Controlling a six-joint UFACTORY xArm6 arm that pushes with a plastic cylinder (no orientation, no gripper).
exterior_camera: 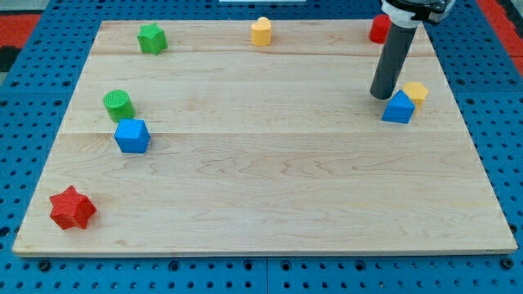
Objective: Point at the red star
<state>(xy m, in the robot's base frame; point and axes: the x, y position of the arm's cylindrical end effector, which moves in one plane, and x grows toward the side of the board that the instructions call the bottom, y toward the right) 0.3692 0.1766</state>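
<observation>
Eight blocks lie on the wooden board [270, 171]. Red star [72, 207]: near the view's bottom-left corner, far left of and below my tip [381, 96], with bare board between; no long axis is evident. Blue block [399, 107] and yellow block [416, 91]: just right of my tip. Rod: a single bare end holding nothing. Red block [378, 28]: partly hidden behind the rod.

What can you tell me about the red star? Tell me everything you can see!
The red star is a chunky, bright red block with stubby points and ridged sides, and it looks like plastic. It lies flat on the pale wooden board, in the corner at the view's bottom left, close to the edges. Nothing touches it. The blue cube sits apart, above it. My tip is far off at the view's upper right.
</observation>
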